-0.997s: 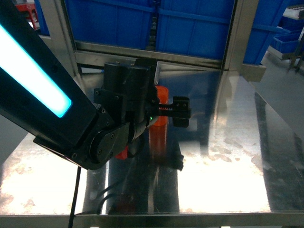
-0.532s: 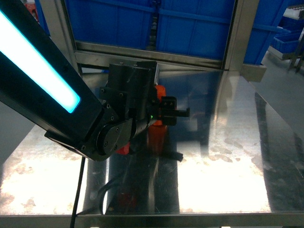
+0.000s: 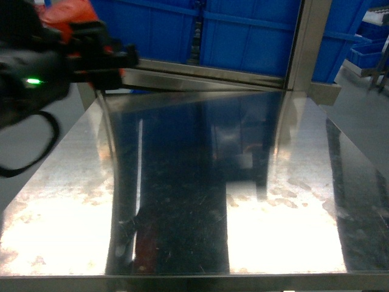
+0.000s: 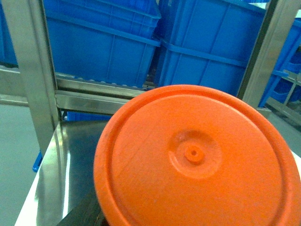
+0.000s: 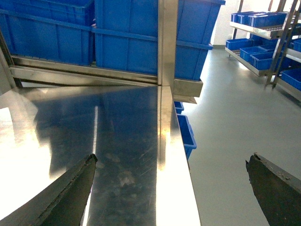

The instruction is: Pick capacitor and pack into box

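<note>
Your left gripper [image 3: 91, 52] jaws grip the orange capacitor [image 4: 197, 160] above the steel surface [image 3: 182, 182]; right jaws spread wide. Blue bins [image 3: 243, 30] stand behind.

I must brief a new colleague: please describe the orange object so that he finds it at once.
Look at the steel table, then its far left corner, where the left end effector holds the orange capacitor above it. Only it is orange and round, with a disc-shaped end; the bins behind are blue.
</note>
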Tool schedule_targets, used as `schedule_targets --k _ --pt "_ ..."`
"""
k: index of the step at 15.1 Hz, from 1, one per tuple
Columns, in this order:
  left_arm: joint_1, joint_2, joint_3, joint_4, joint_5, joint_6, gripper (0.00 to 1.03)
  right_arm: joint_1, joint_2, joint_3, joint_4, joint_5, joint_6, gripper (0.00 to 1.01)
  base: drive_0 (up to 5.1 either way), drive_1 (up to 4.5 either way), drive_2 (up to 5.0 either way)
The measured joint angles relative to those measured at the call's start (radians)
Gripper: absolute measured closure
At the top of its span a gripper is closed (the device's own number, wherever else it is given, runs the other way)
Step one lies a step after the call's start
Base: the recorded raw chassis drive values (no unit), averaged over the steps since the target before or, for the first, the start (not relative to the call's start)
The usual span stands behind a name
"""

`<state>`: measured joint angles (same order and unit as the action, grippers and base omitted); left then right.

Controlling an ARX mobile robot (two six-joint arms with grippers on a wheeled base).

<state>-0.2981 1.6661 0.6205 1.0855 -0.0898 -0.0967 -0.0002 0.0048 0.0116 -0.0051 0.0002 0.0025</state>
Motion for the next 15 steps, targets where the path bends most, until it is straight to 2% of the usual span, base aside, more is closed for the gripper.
schedule_targets --k 2,5,7,8,9,10,11,14,15 --pt "0.032 -0.372 -0.270 -0.121 0.038 0.009 0.58 0.000 0.000 0.000 0.000 0.000 0.000 0.03 0.0 0.00 0.0" --pt "0.123 -0.861 -0.388 -0.370 0.098 -0.026 0.58 0.000 0.000 0.000 0.000 0.000 0.000 0.03 0.0 0.00 0.0" --pt "0.122 -0.953 -0.383 -0.359 0.116 -0.031 0.58 0.000 0.000 0.000 0.000 0.000 0.000 0.03 0.0 0.00 0.0" --pt "0.095 -0.979 -0.352 -0.541 0.029 -0.002 0.58 0.000 0.000 0.000 0.000 0.000 0.000 0.03 0.0 0.00 0.0" --pt "0.101 -1.003 -0.355 -0.660 -0.053 0.034 0.58 0.000 0.000 0.000 -0.001 0.000 0.000 0.03 0.0 0.00 0.0" --pt "0.130 -1.045 -0.394 -0.710 -0.072 0.058 0.58 0.000 0.000 0.000 0.000 0.000 0.000 0.03 0.0 0.00 0.0" --pt "0.156 -1.083 -0.429 -0.711 -0.065 0.071 0.58 0.000 0.000 0.000 0.001 0.000 0.000 0.03 0.0 0.00 0.0" --pt "0.203 -1.166 -0.489 -0.726 -0.004 0.079 0.58 0.000 0.000 0.000 0.000 0.000 0.000 0.03 0.0 0.00 0.0" --pt "0.269 -1.194 -0.508 -0.739 0.068 0.079 0.58 0.000 0.000 0.000 0.000 0.000 0.000 0.03 0.0 0.00 0.0"
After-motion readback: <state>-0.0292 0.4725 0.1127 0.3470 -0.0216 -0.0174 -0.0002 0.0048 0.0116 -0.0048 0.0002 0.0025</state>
